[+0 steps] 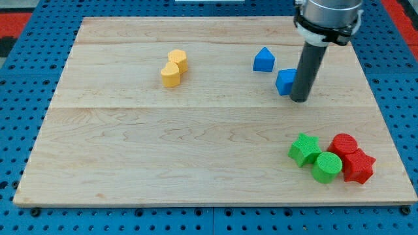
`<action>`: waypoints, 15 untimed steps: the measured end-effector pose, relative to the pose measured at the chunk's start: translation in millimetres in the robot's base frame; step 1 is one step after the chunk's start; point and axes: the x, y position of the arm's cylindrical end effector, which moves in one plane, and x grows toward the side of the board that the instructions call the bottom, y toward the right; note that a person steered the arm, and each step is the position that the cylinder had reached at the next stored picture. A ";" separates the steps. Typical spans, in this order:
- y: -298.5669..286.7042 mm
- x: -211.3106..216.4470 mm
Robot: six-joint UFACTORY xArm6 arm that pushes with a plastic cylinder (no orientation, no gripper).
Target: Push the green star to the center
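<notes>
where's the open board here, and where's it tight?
Free: the whole centre and the view's lower left, bordered by the yellow blocks above and the green star at right. Also the top-left corner. Crowded: lower right, where green star, green cylinder, red cylinder and red star cluster; upper right, my tip beside the blue blocks.

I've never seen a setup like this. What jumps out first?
A thick dark rod comes down at the view's upper right, my tip right beside a blue block. At the lower right, the green star sits huddled with a green cylinder, a red cylinder and a red star.
</notes>
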 end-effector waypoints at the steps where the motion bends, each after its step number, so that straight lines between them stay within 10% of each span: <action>1: -1.0 -17.4; 3: -52.9 -75.1; 6: 154.6 92.6; 9: 162.0 183.9; 12: -7.8 118.1; 15: -58.1 62.4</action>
